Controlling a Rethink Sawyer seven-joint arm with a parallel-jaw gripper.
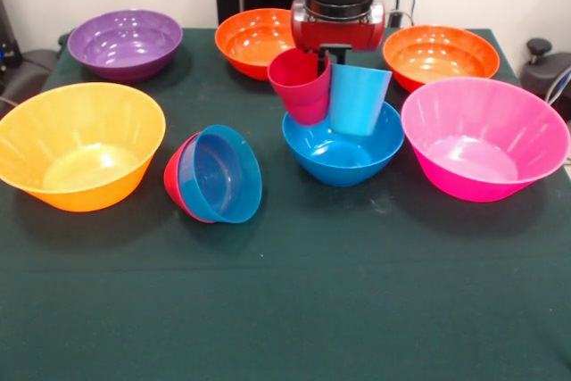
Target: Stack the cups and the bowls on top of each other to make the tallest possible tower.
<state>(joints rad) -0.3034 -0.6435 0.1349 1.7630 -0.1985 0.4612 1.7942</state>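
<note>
Front view | gripper [323,62] fingers clamp red cup [301,85] rim | fingertips hidden inside cup | arm cut off above

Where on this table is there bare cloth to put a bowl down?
The wide front strip of table is free, below the yellow bowl, the tipped small bowls and the pink bowl. The middle is crowded: the hand, both cups and the blue bowl.

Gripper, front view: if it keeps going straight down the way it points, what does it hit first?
Likely the mid-sized blue bowl. The gripper points down, one finger inside the red cup, which already hangs over that bowl beside the light blue cup. Depth is uncertain from this view.
</note>
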